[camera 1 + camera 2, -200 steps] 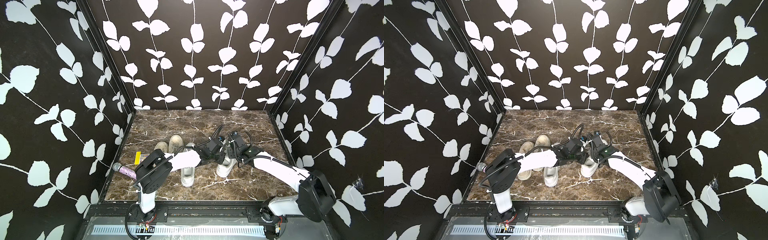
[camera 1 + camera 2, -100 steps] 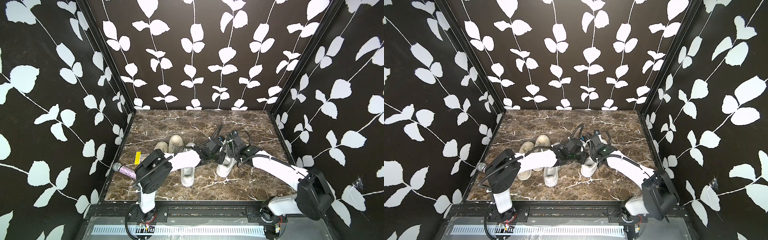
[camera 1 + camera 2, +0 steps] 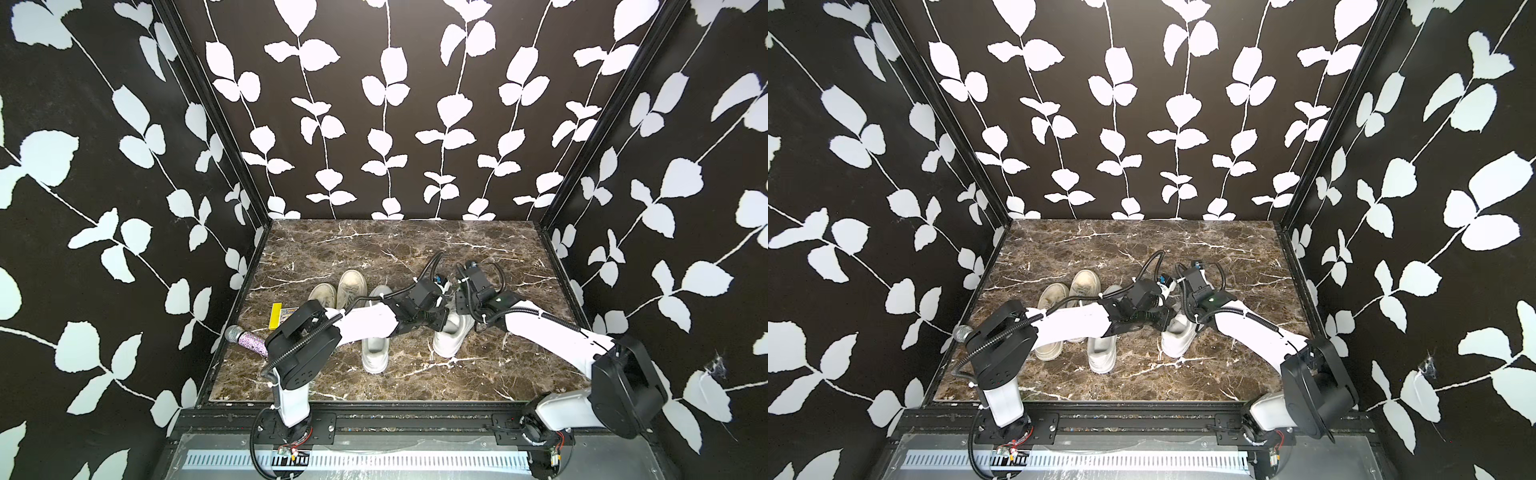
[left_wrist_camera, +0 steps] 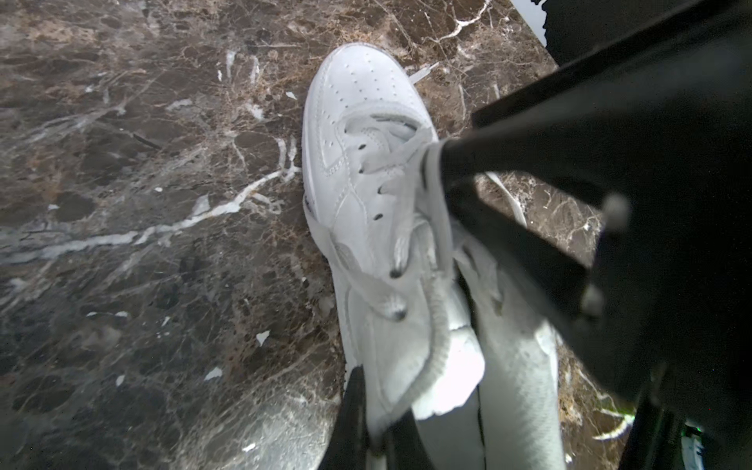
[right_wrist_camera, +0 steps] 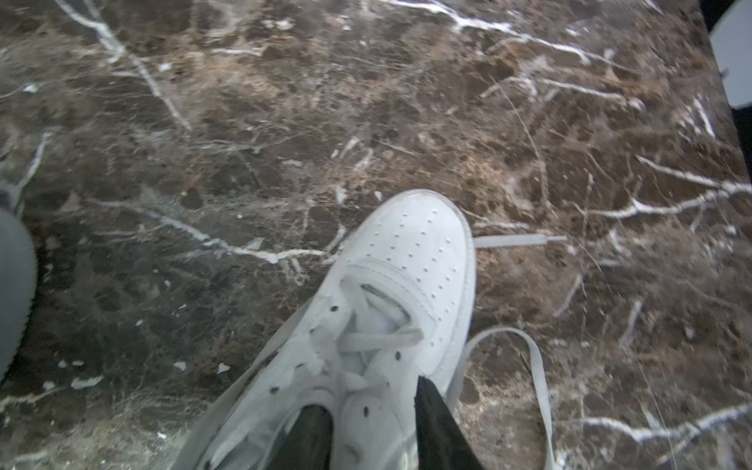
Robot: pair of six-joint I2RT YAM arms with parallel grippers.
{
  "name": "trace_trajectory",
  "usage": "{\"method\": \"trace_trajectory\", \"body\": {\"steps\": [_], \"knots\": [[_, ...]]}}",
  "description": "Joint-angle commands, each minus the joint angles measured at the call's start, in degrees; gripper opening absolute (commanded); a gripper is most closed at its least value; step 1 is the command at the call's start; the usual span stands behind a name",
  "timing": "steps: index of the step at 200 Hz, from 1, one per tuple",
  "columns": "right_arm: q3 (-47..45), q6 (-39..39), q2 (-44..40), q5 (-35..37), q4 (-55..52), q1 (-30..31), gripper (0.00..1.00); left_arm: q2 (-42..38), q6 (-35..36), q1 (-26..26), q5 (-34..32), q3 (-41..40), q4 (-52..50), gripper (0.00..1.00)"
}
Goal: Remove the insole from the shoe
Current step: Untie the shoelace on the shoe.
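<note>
A white sneaker, the shoe [image 3: 451, 338] [image 3: 1177, 338], stands right of centre on the marble floor, toe toward the back. My left gripper [image 3: 440, 320] [image 4: 374, 431] is shut on the edge of the shoe's [image 4: 358, 122] side wall near the opening. My right gripper [image 3: 461, 309] [image 5: 374, 423] reaches in from the heel side with its jaws apart. One finger is inside the shoe [image 5: 411, 252], the other outside the eyelet flap. The insole is hidden inside the shoe.
A second white sneaker [image 3: 374, 349] lies just left of the held one, under my left arm. Two beige shoes [image 3: 351, 286] stand to the left of it. A yellow box [image 3: 275, 316] and a glittery microphone [image 3: 247, 338] lie at the left edge. A loose lace [image 5: 537, 366] trails beside the shoe.
The right gripper's jaws have spread wider at the shoe's opening. The left gripper has kept its hold and the shoe has barely moved.
</note>
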Motion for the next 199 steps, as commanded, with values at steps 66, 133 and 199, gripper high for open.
{"method": "trace_trajectory", "body": {"steps": [66, 133, 199], "knots": [[2.8, 6.2, -0.6, 19.8, -5.0, -2.3, 0.41, -6.5, 0.8, -0.2, 0.7, -3.4, -3.0, 0.00], [2.4, 7.9, 0.0, 11.4, -5.6, -6.6, 0.48, -8.7, 0.3, -0.2, -3.1, -6.5, -2.3, 0.00], [-6.3, -3.5, -8.5, -11.1, 10.1, -0.8, 0.60, -5.7, 0.8, -0.2, -3.5, -1.7, -3.8, 0.00]]}}
